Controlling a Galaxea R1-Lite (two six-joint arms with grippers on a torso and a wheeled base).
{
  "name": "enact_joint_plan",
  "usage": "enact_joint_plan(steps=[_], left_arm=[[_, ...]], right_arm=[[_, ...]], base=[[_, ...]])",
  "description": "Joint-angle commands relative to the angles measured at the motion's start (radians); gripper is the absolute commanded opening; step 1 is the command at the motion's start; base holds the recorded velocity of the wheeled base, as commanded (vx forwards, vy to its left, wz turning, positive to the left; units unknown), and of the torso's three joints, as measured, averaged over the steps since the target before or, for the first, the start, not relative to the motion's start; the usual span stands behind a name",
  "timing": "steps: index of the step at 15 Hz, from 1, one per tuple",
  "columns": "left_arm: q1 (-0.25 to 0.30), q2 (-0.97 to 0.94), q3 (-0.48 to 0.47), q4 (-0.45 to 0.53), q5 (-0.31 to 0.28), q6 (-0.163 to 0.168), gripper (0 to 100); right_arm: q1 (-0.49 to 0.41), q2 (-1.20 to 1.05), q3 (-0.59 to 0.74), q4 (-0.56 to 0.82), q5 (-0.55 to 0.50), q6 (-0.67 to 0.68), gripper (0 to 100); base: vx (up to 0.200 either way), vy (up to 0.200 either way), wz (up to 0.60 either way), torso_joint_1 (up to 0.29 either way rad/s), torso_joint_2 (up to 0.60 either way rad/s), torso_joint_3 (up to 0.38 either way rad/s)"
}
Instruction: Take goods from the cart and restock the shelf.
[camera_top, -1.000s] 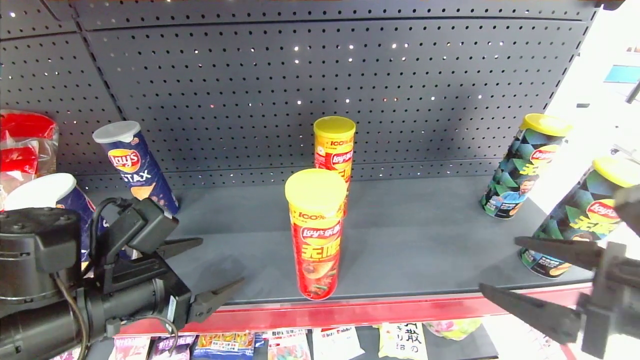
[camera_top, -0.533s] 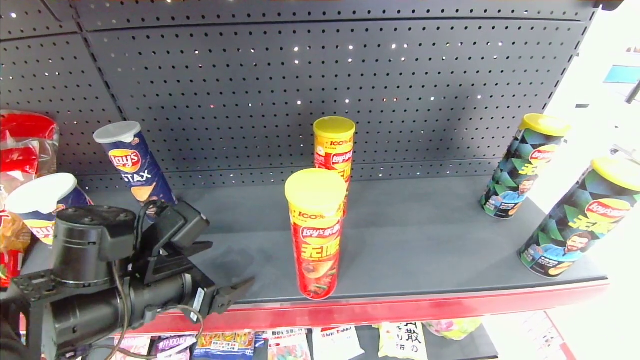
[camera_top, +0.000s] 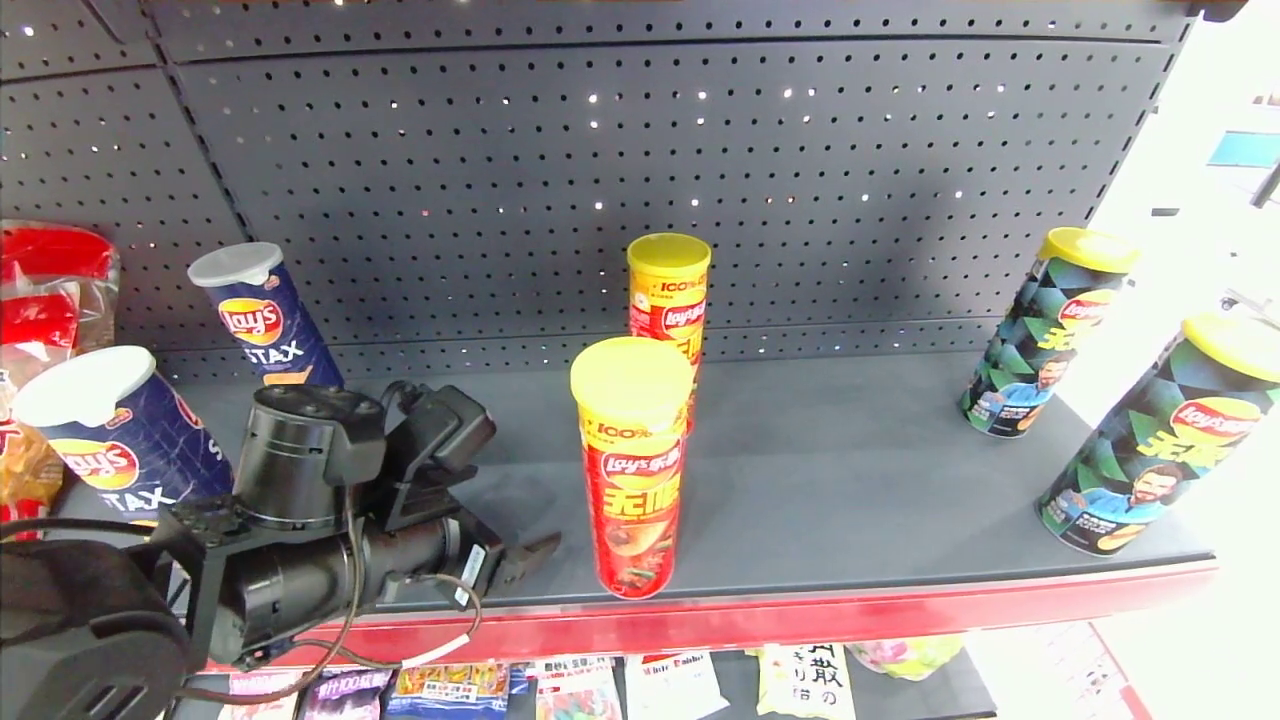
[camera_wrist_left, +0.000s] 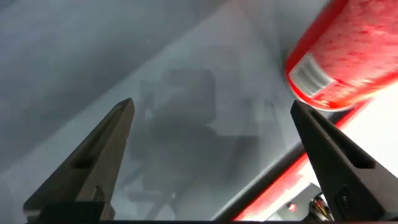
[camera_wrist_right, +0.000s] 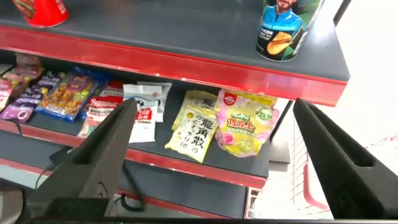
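Red can (camera_top: 632, 470) stands upright, long axis vertical, at the shelf (camera_top: 850, 480) front edge, just right of the left gripper (camera_top: 510, 520), whose fingers are apart and empty, can outside them; right gripper (camera_wrist_right: 214, 102), fingers also apart, is farther off.

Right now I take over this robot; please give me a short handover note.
Left gripper: open, empty, low over the shelf front, beside the front red can.
Right gripper: open, empty, before the snack bags below the shelf.
Done, standing on the shelf: rear red can, blue cans at left, green cans at right.
Left to do: set the front red can in its place.
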Motion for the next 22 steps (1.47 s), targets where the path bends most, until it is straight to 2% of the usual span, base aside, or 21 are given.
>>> enact_joint_plan(steps=[1,11,22], left_arm=[[-0.010,0.036,-0.019,-0.001,-0.001,-0.001,100],[-0.046,0.136,-0.132,-0.001,-0.001,-0.002,100],[-0.061,0.139,-0.134,0.000,-0.001,-0.004,100]], right_arm=[[0.000,-0.010,0.004,-0.001,0.001,0.000,100],[0.000,-0.010,0.025,-0.003,0.002,0.000,100],[0.000,-0.010,0.027,-0.003,0.002,0.000,100]], base=[[0.000,0.000,0.00,0.000,0.00,0.000],[0.000,0.000,0.00,0.000,0.00,0.000],[0.000,0.000,0.00,0.000,0.00,0.000]])
